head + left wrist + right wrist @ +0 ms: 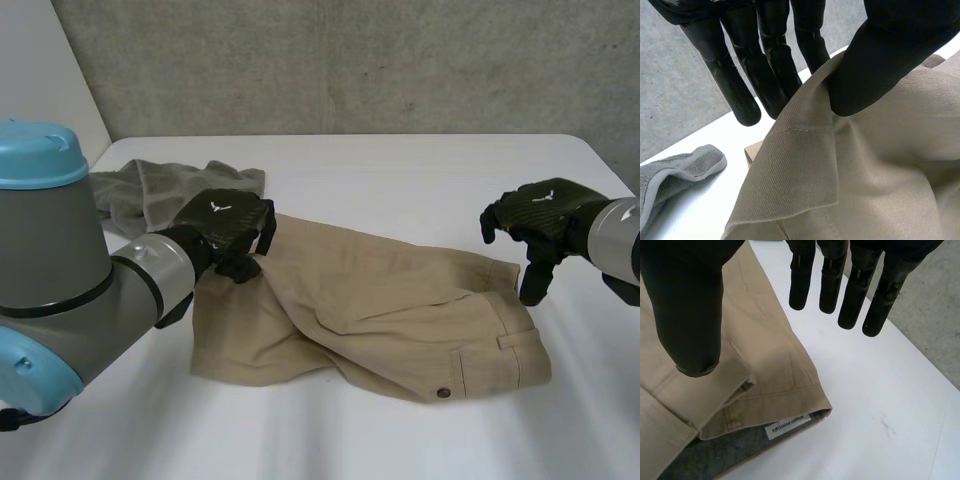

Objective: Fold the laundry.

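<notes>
A pair of beige shorts [380, 310] lies crumpled across the middle of the white table [420, 170]. My left hand [225, 230] is at the shorts' left end. In the left wrist view its thumb [890, 55] pinches a raised hem of the beige cloth [840, 170] against the fingers [765, 70] behind it. My right hand [545, 215] hangs just above the waistband end at the right, apart from the cloth. Its fingers [855, 295] are straight and spread from the thumb, holding nothing. Under that hand the waistband [770, 370] shows a white label [787, 426] and grey lining.
A grey towel [160, 190] lies bunched at the back left, just behind my left hand, and in the left wrist view the towel [670, 175] lies beside the shorts. A concrete wall stands past the table's far edge. Bare table lies at the front and right.
</notes>
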{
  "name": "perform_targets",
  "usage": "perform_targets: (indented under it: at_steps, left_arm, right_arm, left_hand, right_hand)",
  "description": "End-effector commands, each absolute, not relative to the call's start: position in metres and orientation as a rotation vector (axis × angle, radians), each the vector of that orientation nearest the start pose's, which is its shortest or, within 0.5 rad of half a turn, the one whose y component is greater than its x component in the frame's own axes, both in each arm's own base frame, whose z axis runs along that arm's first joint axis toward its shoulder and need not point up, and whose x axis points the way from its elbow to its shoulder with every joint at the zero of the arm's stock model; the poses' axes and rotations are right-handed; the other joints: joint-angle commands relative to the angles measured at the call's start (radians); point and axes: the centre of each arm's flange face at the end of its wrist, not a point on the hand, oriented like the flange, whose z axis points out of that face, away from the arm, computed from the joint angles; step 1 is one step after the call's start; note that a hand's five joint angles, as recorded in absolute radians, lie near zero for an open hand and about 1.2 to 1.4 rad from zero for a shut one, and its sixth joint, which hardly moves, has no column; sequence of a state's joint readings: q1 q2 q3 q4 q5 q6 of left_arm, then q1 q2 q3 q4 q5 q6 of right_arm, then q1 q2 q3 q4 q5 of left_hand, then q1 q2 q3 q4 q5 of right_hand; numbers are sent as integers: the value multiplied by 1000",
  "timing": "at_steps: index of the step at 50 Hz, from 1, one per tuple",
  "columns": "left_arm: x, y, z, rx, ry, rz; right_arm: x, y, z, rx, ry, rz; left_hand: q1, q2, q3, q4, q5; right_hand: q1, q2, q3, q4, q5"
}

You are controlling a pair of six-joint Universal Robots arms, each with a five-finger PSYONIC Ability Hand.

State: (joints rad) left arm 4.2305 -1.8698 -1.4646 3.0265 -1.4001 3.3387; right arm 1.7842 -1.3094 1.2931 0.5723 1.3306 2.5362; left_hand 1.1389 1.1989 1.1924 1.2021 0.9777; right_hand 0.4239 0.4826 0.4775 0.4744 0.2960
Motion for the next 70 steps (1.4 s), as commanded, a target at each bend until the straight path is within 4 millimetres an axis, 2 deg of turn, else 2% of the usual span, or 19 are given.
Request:
perform_targets:
  at_steps: [1,8,17,20,21,22,23,25,27,31,32,35,40,43,46,52,62,66,70]
  left_arm:
    - [-285,-229,240,1099,2575,-2011]
    - [-284,-227,239,1096,2580,-2006]
    - [-284,-227,238,1095,2584,-2002]
    - [-283,-227,238,1092,2586,-2000]
    - [-283,-227,238,1091,2587,-2000]
    - [-283,-227,238,1091,2587,-2000]
    - [-283,-227,238,1089,2587,-1999]
    - [-282,-226,240,1089,2579,-2008]
    - [-281,-225,246,1082,2563,-2031]
    - [-277,-219,266,1067,2512,-2103]
    - [-276,-217,271,1063,2493,-2128]
    - [-270,-209,298,1044,2399,-2236]
    - [-253,-192,337,995,2279,-2361]
    - [-238,-176,359,957,2238,-2384]
    - [-235,-169,362,972,2248,-2369]
    - [-238,-166,345,1073,2306,-2289]
    - [-270,-234,273,1180,2417,-2035]
    - [-284,-268,257,1127,2371,-2056]
    - [-300,-300,262,1012,2213,-2204]
  right_arm:
    - [220,-250,276,-1268,2417,-1436]
    - [223,-242,256,-1204,2429,-1314]
    - [227,-254,213,-1194,2423,-1337]
    - [228,-256,200,-1195,2435,-1304]
    - [229,-256,199,-1197,2435,-1296]
    - [231,-255,200,-1193,2427,-1298]
    - [233,-256,201,-1190,2419,-1309]
    - [233,-258,204,-1176,2409,-1330]
    - [235,-262,220,-1173,2372,-1411]
    - [230,-260,281,-1156,2259,-1688]
    - [228,-254,304,-1152,2201,-1781]
    - [225,-241,332,-1170,2146,-1876]
    - [211,-193,381,-1351,2069,-2021]
    - [204,-177,390,-1459,2061,-2061]
    - [203,-169,393,-1507,2039,-2079]
    - [205,-172,370,-1519,2099,-1946]
    - [228,-234,283,-1574,2294,-1518]
    - [241,-262,274,-1532,2297,-1621]
    - [256,-296,281,-1407,2259,-1866]
  left_hand:
    - [257,197,204,194,244]
    - [257,197,204,194,244]
    - [257,197,204,194,244]
    - [257,197,204,194,244]
    - [257,197,204,194,244]
    - [257,197,204,194,244]
    - [257,197,204,194,244]
    - [257,197,204,194,244]
    - [257,197,204,194,244]
    - [257,197,204,194,244]
    - [257,197,204,194,244]
    - [257,197,204,194,244]
    - [257,197,204,194,244]
    - [257,197,204,194,244]
    - [257,197,204,194,244]
    - [257,197,204,194,244]
    - [257,197,204,194,244]
    - [257,197,204,194,244]
    - [257,197,204,194,244]
  right_hand:
    - [40,-19,-14,-11,-7]
    - [-13,-72,-67,-64,-60]
    - [25,-34,-29,-25,-22]
    - [218,159,164,167,171]
    - [376,317,322,325,329]
    - [837,778,783,786,790]
    - [971,912,917,920,924]
    - [972,914,919,922,926]
    - [972,914,919,922,926]
    - [972,914,919,922,926]
    - [972,914,919,922,926]
    - [972,914,919,922,926]
    - [972,914,919,922,926]
    - [972,914,919,922,926]
    - [972,914,919,922,926]
    - [972,914,919,922,926]
    - [972,914,919,922,926]
    - [972,914,919,922,926]
    - [972,914,919,922,926]
